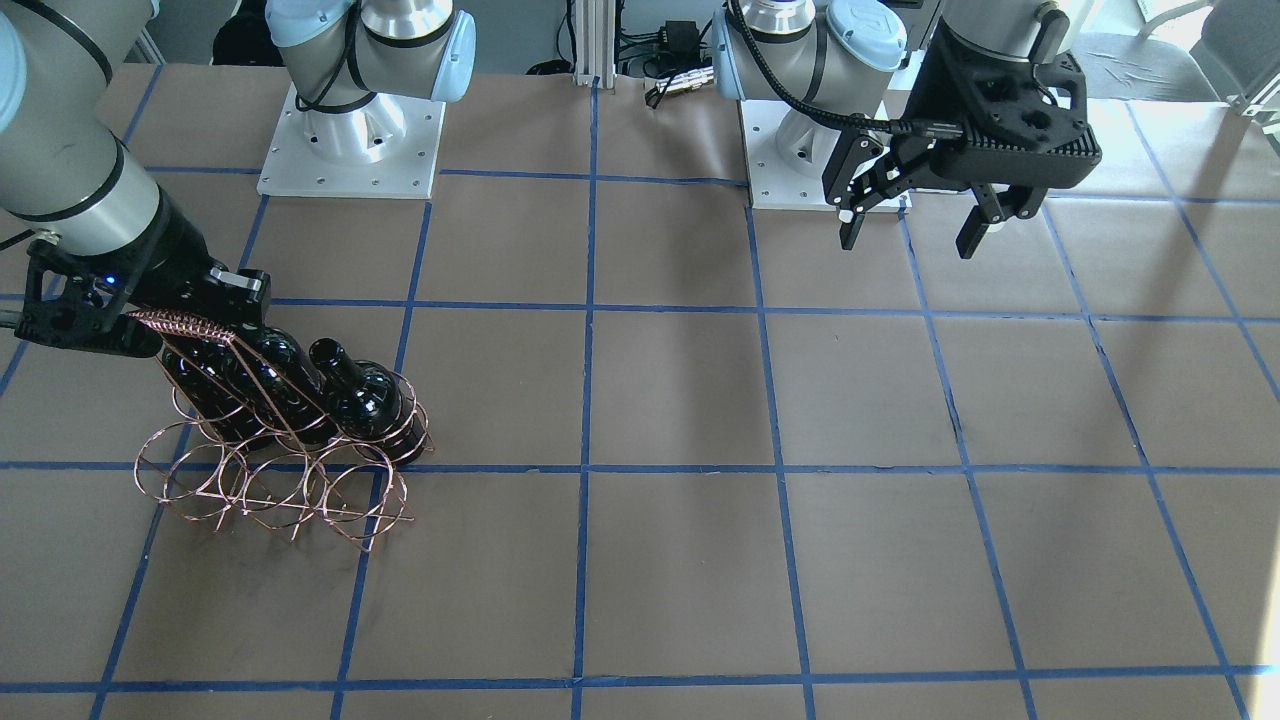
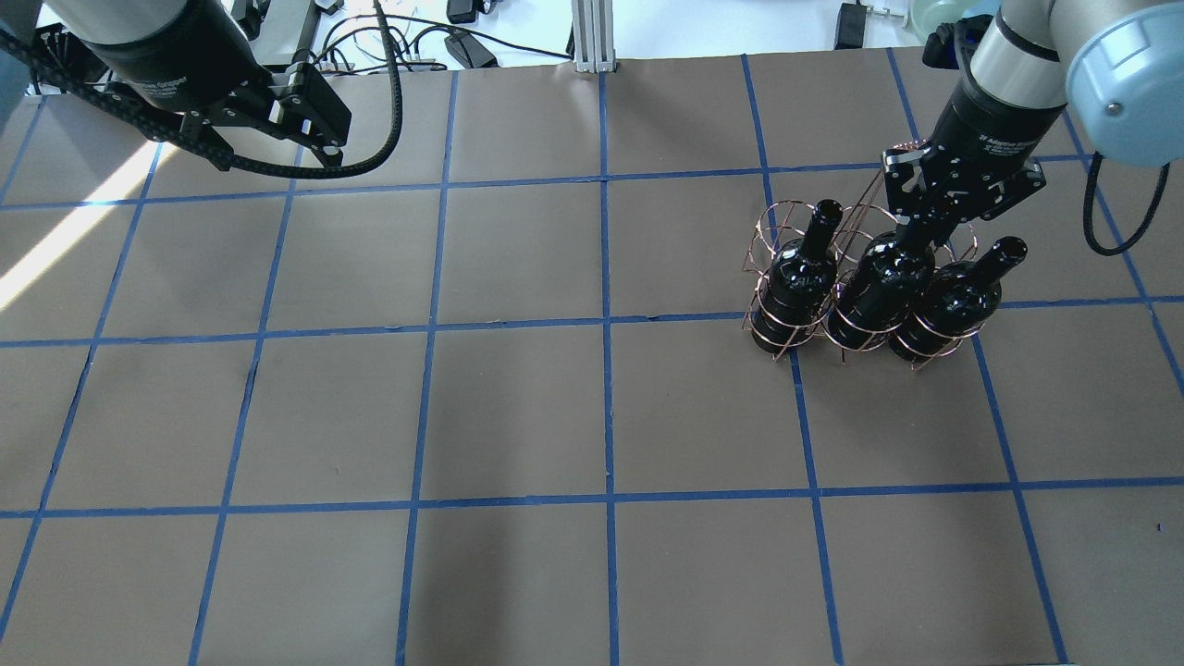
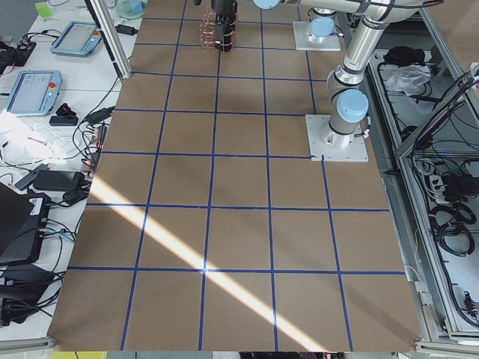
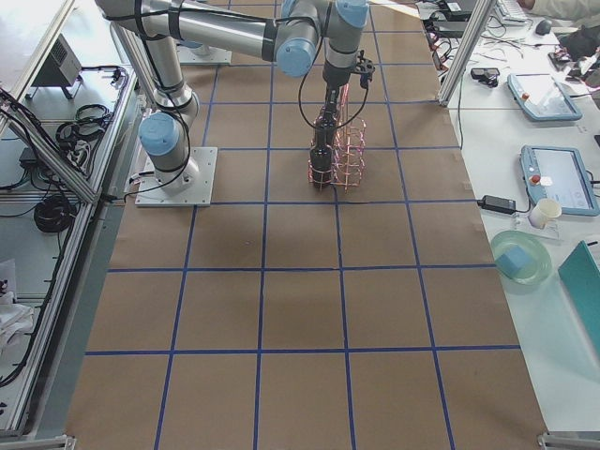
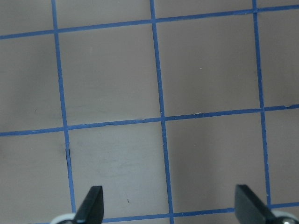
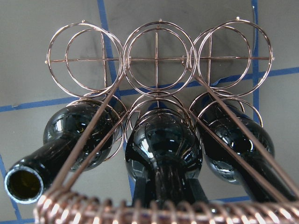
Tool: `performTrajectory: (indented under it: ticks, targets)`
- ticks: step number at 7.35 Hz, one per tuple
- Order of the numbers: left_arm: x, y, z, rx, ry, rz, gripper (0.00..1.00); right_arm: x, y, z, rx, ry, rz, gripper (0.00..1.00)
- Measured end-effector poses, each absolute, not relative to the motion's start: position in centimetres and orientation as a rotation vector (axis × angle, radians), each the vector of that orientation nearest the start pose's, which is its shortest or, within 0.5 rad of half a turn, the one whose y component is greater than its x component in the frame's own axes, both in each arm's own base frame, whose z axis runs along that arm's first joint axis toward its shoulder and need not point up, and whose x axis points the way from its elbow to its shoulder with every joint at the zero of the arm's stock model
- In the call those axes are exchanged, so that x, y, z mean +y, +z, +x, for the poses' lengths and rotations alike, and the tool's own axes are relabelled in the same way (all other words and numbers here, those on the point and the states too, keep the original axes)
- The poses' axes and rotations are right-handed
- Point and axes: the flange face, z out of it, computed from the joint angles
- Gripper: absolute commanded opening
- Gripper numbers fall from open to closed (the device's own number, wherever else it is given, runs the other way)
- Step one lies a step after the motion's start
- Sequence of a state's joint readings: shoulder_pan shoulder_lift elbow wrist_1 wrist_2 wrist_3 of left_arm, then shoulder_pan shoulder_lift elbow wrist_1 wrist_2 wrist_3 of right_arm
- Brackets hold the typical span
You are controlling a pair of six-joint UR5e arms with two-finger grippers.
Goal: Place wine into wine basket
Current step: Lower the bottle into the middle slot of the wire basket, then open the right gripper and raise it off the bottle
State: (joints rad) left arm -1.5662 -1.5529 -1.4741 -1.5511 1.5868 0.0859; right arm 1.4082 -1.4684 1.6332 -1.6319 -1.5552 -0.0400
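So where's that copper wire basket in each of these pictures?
Exterior front-facing: wine basket, lower left.
Overhead exterior: upper right.
Exterior left: tiny, at the top edge.
Exterior right: upper middle.
Left wrist: not in it.
Right wrist: fills the picture.
Shared landmark: the three dark bottles lying in it.
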Motion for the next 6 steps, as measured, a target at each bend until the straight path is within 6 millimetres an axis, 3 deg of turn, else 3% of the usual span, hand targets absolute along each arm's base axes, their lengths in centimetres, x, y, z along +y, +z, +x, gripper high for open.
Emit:
performTrajectory:
  ticks: [1,2,3,4,6]
  targets:
    - [-49.5,54.7,-12.9,3.110,-0.207,0.125,1.00,-53.6,40.6,4.8,3.107,0.169,0.192,0.21]
    - [-49.5,54.7,-12.9,3.111,-0.207,0.125,1.00,-53.7,40.0,4.8,3.109,0.183,0.192,0.42]
    - [-49.4,54.7,-12.9,3.111,-0.207,0.125,1.00,-53.7,39.7,4.8,3.111,0.192,0.191,0.72]
    - [-49.4,54.7,-12.9,3.111,-0.207,0.125,1.00,-53.7,39.6,4.7,3.114,0.187,0.191,0.87]
    - [-49.4,54.7,-12.9,3.111,-0.207,0.125,1.00,-54.2,40.6,4.7,3.124,0.097,0.194,0.98]
